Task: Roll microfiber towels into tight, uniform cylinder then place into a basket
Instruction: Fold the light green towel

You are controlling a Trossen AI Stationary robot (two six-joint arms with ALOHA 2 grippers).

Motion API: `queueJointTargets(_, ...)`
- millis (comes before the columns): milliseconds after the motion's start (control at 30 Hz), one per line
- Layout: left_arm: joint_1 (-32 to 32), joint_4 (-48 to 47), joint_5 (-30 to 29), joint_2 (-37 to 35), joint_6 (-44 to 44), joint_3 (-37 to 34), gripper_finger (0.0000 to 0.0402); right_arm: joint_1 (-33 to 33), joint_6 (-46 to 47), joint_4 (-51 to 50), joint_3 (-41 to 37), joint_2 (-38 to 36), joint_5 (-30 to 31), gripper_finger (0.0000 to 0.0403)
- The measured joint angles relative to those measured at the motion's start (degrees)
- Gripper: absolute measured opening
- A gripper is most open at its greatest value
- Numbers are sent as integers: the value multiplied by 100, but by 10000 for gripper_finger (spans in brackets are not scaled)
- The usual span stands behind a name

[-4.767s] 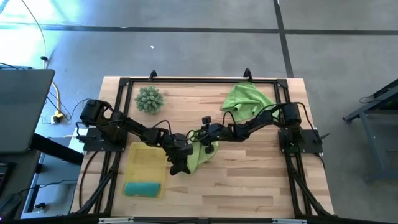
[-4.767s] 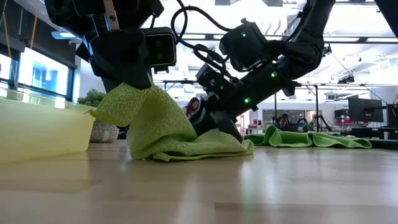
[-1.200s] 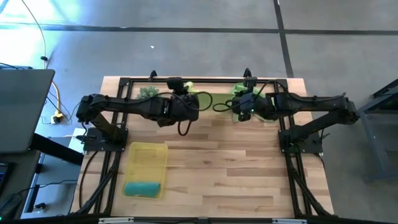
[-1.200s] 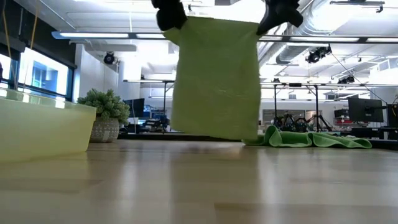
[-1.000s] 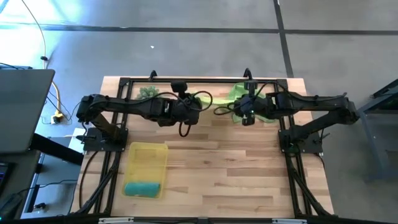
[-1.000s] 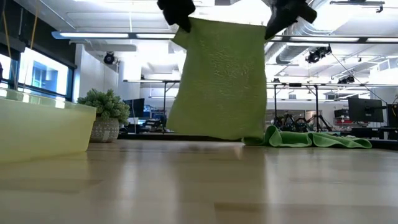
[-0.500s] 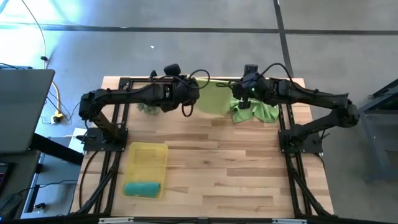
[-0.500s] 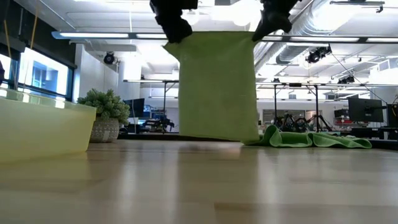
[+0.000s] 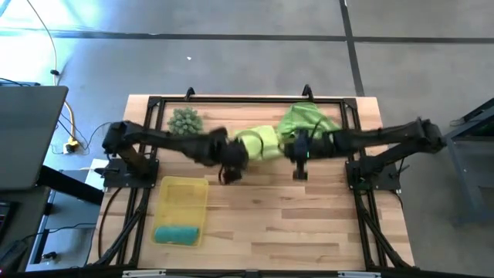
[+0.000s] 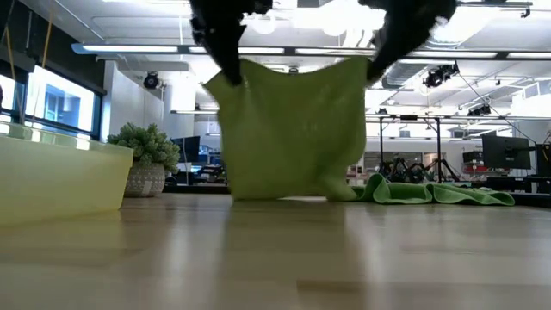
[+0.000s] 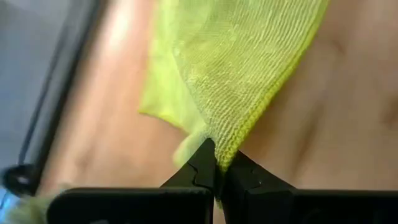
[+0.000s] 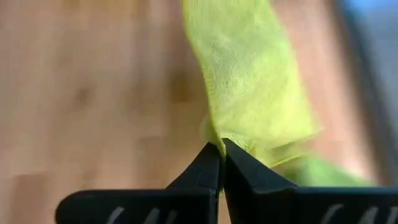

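Note:
A lime green microfiber towel [image 10: 293, 129] hangs between my two grippers over the table's middle far part, and its lower edge [image 10: 284, 195] touches the wood. My left gripper [image 9: 230, 159] is shut on its left top corner and my right gripper [image 9: 298, 157] on its right top corner. A second lime towel [image 9: 309, 120] lies crumpled at the far right. The yellow basket [image 9: 182, 194] sits at the near left with a rolled teal towel [image 9: 178, 234] in its near end. My left gripper pinches the towel's top corner [image 11: 219, 144] between its two fingertips, slanting down from above. The cloth spreads away from that corner and hangs below. My right gripper pinches the other top corner [image 12: 219, 138] between its fingertips, also slanting down. The top edge [image 10: 297, 71] sags slightly between the two holds.
A spiky pale-green potted plant stands at the far left. The black frame rail [image 9: 247, 100] runs along the far edge. Bare wood [image 9: 293, 216] stretches across the near middle and right.
Both grippers swung first toward the far edge, then down and toward the near edge, tipping more downward. The towel, which hung flat and clear of the table, now has its lower edge on the wood, and its body bulges and flares.

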Motion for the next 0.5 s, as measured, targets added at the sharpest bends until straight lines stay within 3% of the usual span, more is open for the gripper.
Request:
queueJointTargets(300,-1172,242,1426,1021,-201,-2,0,1305,2311,2226,-1528,50,-1133,0)
queueJointTargets(500,-1558,524,2279,1263,-264,-2,0,1630,2914,2534,-1807,485,-2283,0)
